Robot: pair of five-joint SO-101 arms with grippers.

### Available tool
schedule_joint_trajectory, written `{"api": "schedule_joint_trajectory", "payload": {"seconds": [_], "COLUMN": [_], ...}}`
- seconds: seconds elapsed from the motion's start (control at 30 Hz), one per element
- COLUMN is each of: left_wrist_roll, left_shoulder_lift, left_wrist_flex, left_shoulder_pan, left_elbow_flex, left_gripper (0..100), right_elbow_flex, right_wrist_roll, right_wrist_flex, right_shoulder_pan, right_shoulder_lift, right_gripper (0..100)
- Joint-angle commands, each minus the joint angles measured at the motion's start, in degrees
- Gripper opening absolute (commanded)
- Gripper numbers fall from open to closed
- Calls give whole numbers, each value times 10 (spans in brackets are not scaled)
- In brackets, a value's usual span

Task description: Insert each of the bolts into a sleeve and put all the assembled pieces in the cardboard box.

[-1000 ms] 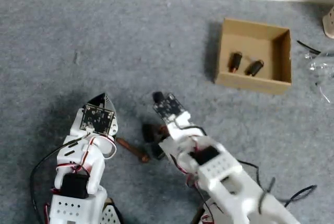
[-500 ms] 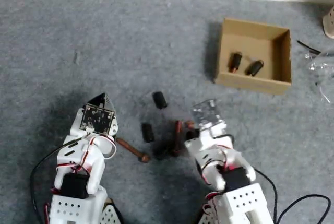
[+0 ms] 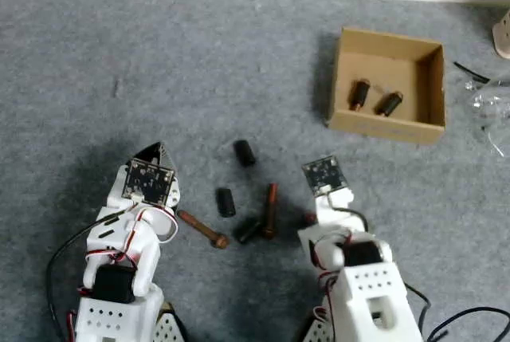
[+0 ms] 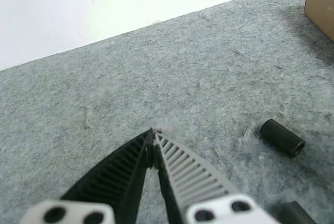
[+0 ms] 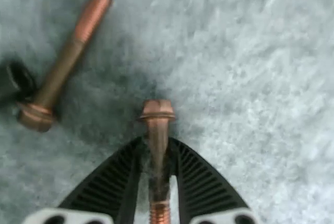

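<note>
Right gripper (image 5: 156,145): we see it clamped on a bolt (image 5: 157,117), head protruding past the tips.
Left gripper (image 4: 152,136): closed, empty.
Carpet (image 3: 96,55) just ahead: we count two loose bolts (image 3: 271,206), three sleeves (image 3: 244,152).
Cardboard box (image 3: 374,125), farthest: two assembled pieces (image 3: 359,93) inside.

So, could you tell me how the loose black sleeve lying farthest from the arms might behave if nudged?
The black sleeve is a short cylinder lying on its side, so it would probably roll if pushed sideways, though the fuzzy grey carpet should slow it. It looks rigid and small, so likely light and unlikely to deform when gripped.
</note>
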Motion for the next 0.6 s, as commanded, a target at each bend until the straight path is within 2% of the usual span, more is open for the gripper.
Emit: {"api": "schedule_joint_trajectory", "payload": {"seconds": [0.0,0.33,0.57], "left_wrist_roll": [0,0,0], "left_shoulder_lift": [-8,-8,-8], "left_wrist_flex": [-18,-18,-18], "left_shoulder_pan": [-3,-2,-2], "left_elbow_flex": [11,11,11], "left_gripper": [7,7,7], "right_elbow_flex": [-65,-199,-271], "right_wrist_roll": [10,10,10], "right_wrist_flex": [-20,-21,-17], "right_shoulder_pan": [9,12,23], "right_shoulder_lift": [98,375,476], "right_gripper": [4,5,7]}}
